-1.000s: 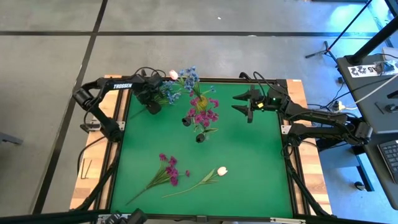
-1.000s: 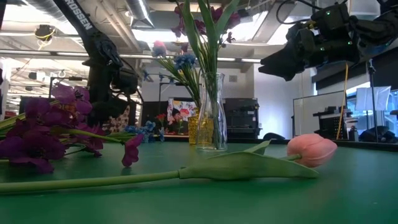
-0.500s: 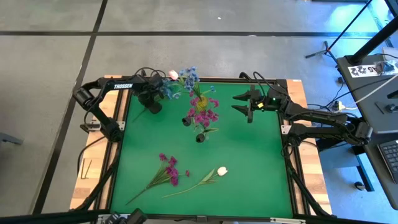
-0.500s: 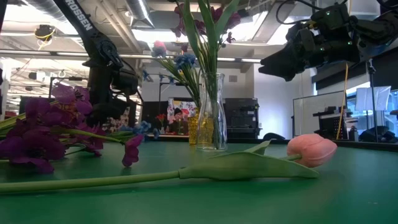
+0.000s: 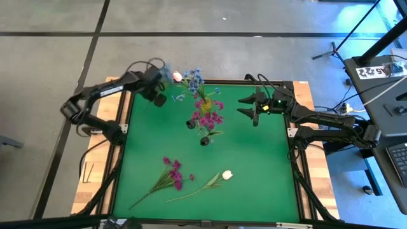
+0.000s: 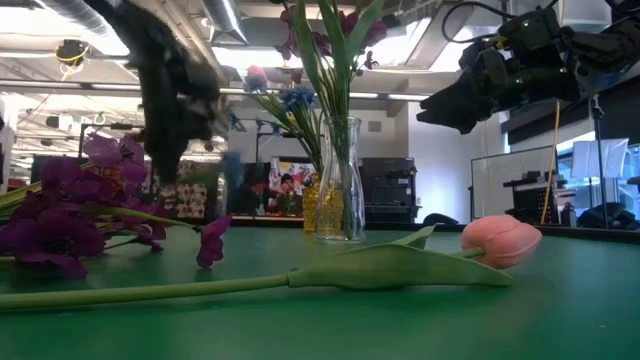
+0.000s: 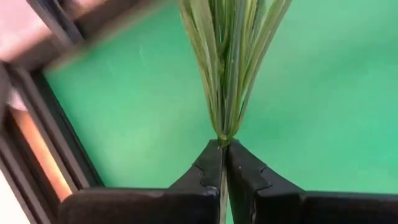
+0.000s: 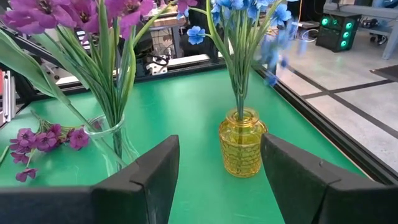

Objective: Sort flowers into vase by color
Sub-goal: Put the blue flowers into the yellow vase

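Two vases [image 5: 206, 105] mid-table [image 5: 254, 165]; loose flowers [image 5: 173, 176] nearer front edge.

Four camera views. One looks straight down from high above the whole green surface [image 5: 254, 165]. One sits at surface height, looking level across into the room. One rides the left wrist, very close over green stems [image 7: 227, 62]. One rides the right wrist, facing the yellow vase [image 8: 241, 143] and the clear vase [image 8: 112, 146], also seen from the low camera.

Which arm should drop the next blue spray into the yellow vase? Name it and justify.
Left. Its hand is shut on a green stem bundle, lifted near the yellow vase. The right hand hovers open and empty.
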Controlling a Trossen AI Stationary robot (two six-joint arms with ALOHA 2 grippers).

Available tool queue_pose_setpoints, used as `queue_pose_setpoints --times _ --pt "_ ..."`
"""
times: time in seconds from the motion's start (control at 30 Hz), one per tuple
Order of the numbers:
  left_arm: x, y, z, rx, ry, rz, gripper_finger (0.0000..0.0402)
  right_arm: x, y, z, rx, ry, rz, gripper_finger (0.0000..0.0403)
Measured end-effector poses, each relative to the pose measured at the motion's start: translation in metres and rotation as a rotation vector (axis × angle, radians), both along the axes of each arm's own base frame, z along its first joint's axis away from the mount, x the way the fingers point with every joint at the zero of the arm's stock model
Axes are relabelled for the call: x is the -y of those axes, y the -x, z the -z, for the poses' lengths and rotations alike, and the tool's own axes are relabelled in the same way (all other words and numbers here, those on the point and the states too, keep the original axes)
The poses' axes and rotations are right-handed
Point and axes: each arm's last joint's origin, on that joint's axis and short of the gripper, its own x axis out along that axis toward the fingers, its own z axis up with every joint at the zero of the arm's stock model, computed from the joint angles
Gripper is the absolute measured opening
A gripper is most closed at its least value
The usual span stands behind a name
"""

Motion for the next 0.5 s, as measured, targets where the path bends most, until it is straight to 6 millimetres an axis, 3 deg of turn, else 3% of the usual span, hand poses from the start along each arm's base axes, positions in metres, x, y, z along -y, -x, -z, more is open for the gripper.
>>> queue_pose_setpoints --times 0.27,0.5 --pt "0.024 0.009 -0.078 0.271 -0.258 -0.015 0.0001 0.000 0.000 0.000 0.000 0.000 0.000 0.0225" --pt "0.057 0.014 -0.133 0.570 -0.515 0.058 0.0000 0.000 0.000 0.000 0.001 -0.002 0.001 0.0225"
